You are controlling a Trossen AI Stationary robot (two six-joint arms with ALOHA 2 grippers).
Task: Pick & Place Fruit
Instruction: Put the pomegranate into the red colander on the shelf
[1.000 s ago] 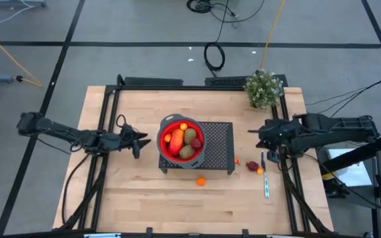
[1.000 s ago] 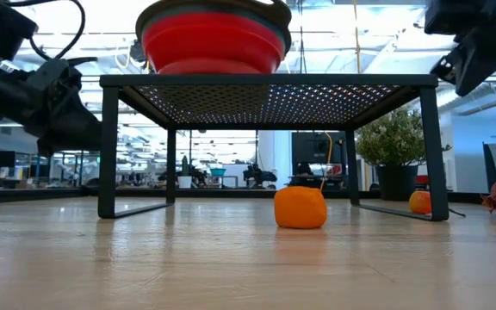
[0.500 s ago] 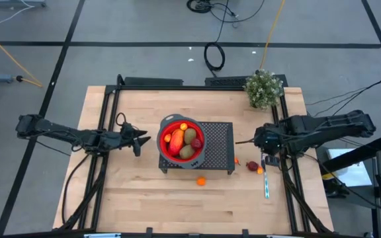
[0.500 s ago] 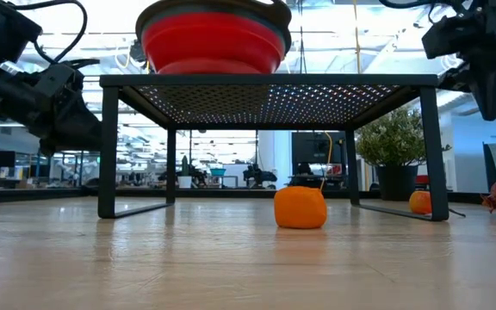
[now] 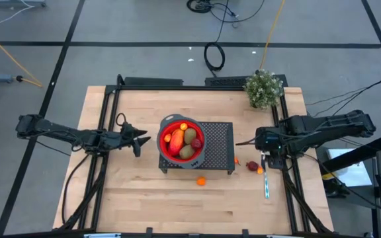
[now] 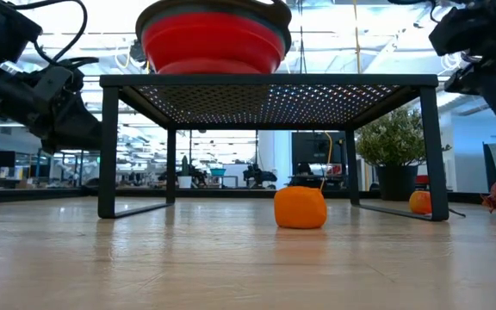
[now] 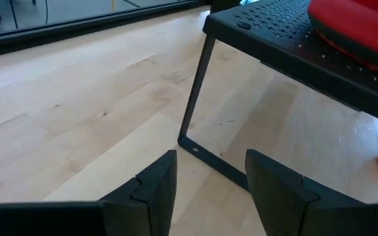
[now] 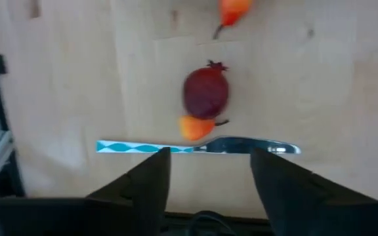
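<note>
Several fruit lie in the red bowl (image 5: 181, 140), which stands on the black mesh rack (image 5: 217, 149). On the table lie an orange ball (image 5: 201, 180), a dark red fruit (image 8: 206, 93) with a small orange piece (image 8: 194, 128) against it, and another orange piece (image 8: 235, 8). My right gripper (image 8: 209, 167) hangs open above the table's right side, pointing steeply down, its fingers short of the dark red fruit (image 5: 252, 165). My left gripper (image 7: 209, 180) stands open left of the rack, near the rack's leg (image 7: 195, 98), with nothing between its fingers.
A pale-handled utensil (image 8: 195, 147) lies just in front of my right fingers, beside the small orange piece. A potted plant (image 5: 263, 88) stands at the far right corner. Bare wood lies in front of the rack and at the near left.
My right gripper has tipped more steeply downward and sunk a little over the fruit at the table's right side. The fruit and the bowl have stayed where they were.
</note>
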